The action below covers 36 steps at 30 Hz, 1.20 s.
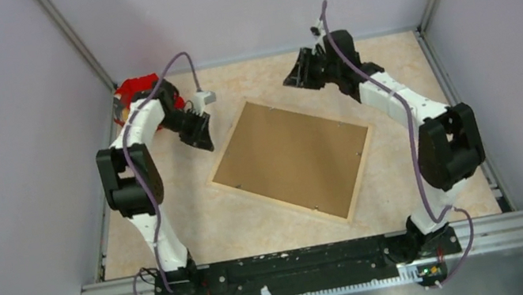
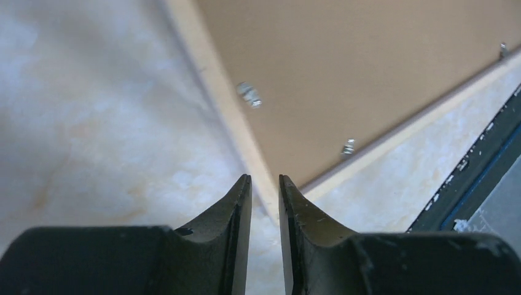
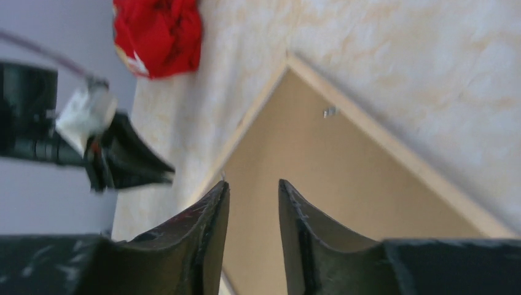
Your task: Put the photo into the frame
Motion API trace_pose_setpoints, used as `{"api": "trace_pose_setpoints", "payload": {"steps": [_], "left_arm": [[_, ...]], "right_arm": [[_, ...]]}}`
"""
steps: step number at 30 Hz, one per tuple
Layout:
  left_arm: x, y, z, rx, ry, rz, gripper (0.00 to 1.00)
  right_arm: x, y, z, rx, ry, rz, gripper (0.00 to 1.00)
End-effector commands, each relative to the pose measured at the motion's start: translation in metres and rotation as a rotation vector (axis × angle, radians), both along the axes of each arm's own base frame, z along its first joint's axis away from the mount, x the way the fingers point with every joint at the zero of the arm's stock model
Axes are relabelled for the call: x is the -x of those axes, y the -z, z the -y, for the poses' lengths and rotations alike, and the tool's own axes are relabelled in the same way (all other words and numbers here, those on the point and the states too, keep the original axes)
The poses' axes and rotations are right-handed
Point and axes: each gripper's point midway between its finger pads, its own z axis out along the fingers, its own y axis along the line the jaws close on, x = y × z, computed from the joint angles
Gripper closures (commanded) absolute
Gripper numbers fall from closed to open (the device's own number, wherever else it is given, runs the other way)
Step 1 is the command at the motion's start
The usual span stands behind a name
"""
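The photo is not showing in any view, so I cannot tell where it is. The frame [image 1: 361, 172] is lying back-up and turned at an angle in the middle of the table [image 1: 174, 218], with a brown backing board [image 1: 292, 157] filling it, so its front is facing down and hidden. Small metal tabs [image 2: 249, 93] are sitting along the inside of the wooden rails, blurred in the left wrist view. A crumpled red thing [image 3: 158, 34] is lying in the far left corner, partly hidden by the left arm from above. The white marks on it are too smeared to read. The left gripper [image 2: 265, 179] is hanging just over the frame's left corner, its fingers pressed almost together with only a thin slit between them, pinching nothing. The right gripper [image 3: 253, 184] is hovering beyond the frame's far corner, its fingers parted a little wider and also gripping nothing. Both wrist views are cutting off the gripper bodies at the bottom edge, and the right wrist view is showing the left gripper only as a dark blur.
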Motion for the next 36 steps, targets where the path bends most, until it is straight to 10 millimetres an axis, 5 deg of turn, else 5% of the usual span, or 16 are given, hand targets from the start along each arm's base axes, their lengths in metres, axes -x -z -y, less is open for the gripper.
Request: {"api": "trace_pose_setpoints", "payload": {"steps": [1,8,16,22,28,36], "left_arm": [[-0.019,0.031,-0.028,0.081,-0.134,-0.108,0.71],[-0.006,0.066,-0.03,0.112,-0.127,-0.195,0.69],[0.006,0.084,-0.029,0.12,-0.102,-0.244,0.68],[0.011,0.083,-0.026,0.139,-0.084,-0.258,0.71],[0.012,0.074,-0.022,0.169,-0.061,-0.242,0.67],[0.017,0.087,-0.021,0.152,-0.063,-0.262,0.69]], "right_arm": [[0.043,0.03,-0.037,-0.072,-0.063,-0.066,0.69],[0.097,0.066,-0.112,-0.128,-0.161,-0.111,0.72],[0.105,0.106,-0.184,-0.164,-0.212,-0.188,0.78],[0.097,0.148,-0.195,-0.132,-0.12,-0.235,0.87],[0.098,0.165,-0.205,-0.12,-0.135,-0.257,0.88],[0.1,0.181,-0.216,-0.133,-0.144,-0.287,0.88]]}}
